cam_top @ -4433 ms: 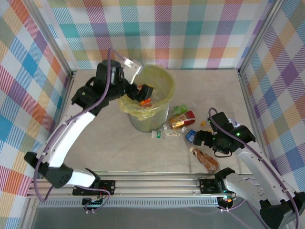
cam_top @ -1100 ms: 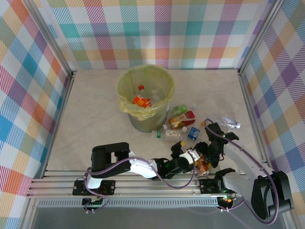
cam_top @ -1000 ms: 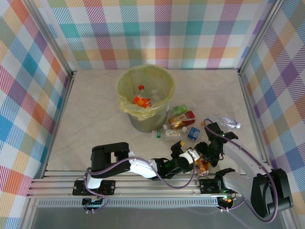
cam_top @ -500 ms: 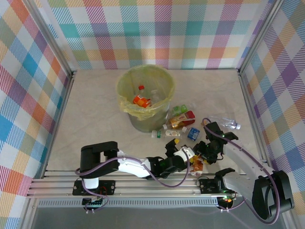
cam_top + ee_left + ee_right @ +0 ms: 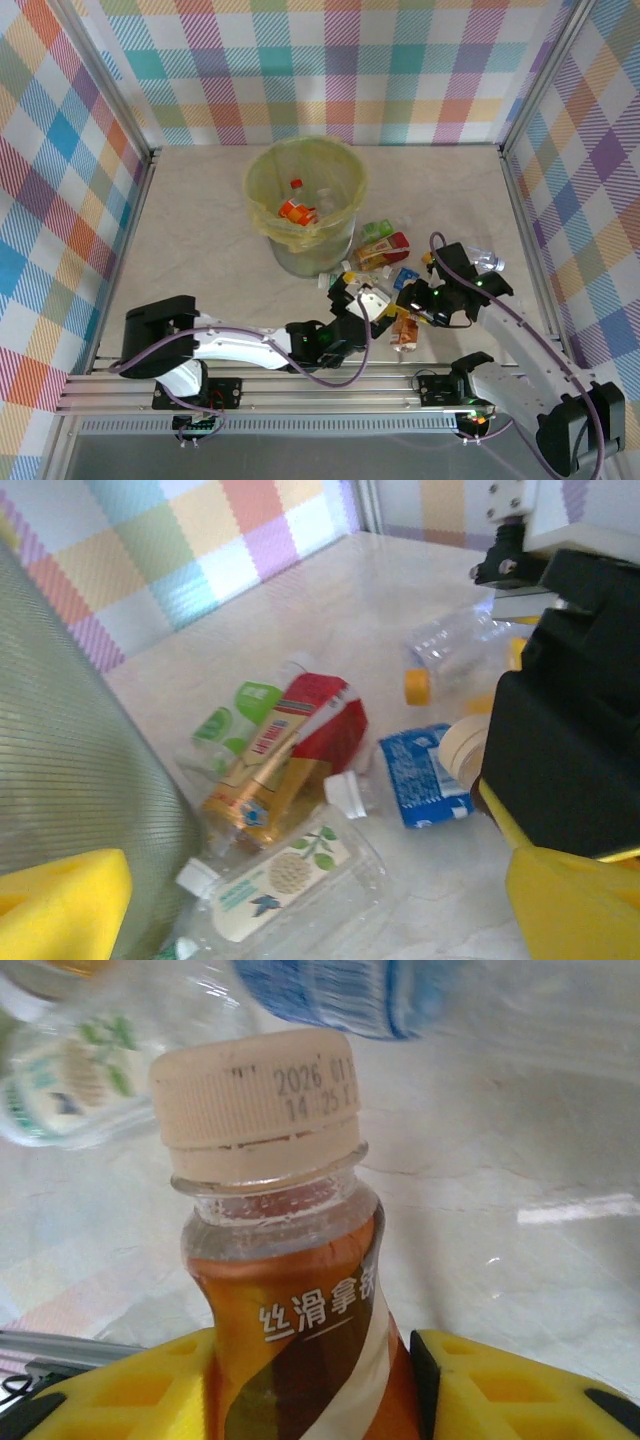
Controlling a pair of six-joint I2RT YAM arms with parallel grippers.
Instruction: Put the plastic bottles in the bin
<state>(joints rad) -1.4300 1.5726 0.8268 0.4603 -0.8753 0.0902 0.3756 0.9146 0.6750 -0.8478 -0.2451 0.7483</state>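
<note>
So here's what just changed: your right claw (image 5: pixel 412 310) snapped closed within the last second. It now has the brown tea bottle (image 5: pixel 285 1360) pinched just below the shoulder, yellow pads (image 5: pixel 120 1390) tight on both sides and the tan cap pointing up toward the wrist cam. From above, that bottle sits at roughly 5 o'clock from the bin (image 5: pixel 295 258), close to the front rail. I can't tell whether it's off the table (image 5: pixel 200 230) yet or just gripped where it lay.

Your left claw (image 5: pixel 350 293) has moved too (a few seconds back it was up over the bin, now the arm is stretched low along the front edge). It's gaping wide with nothing in it, nosing at the leftovers at the bin's 4 o'clock. Those are the clear bottle with the white-and-green label (image 5: pixel 285 880), the red-and-gold bottle (image 5: pixel 290 750) and the blue-labelled bottle (image 5: pixel 420 775).

What it means: one more bottle is secured, so I'd guess the carry toward 11 o'clock and the drop come next. A few bottles are already in the bag and a handful are still out. Careful though, the two wrists are right beside each other, so lifting could clip the left one.
</note>
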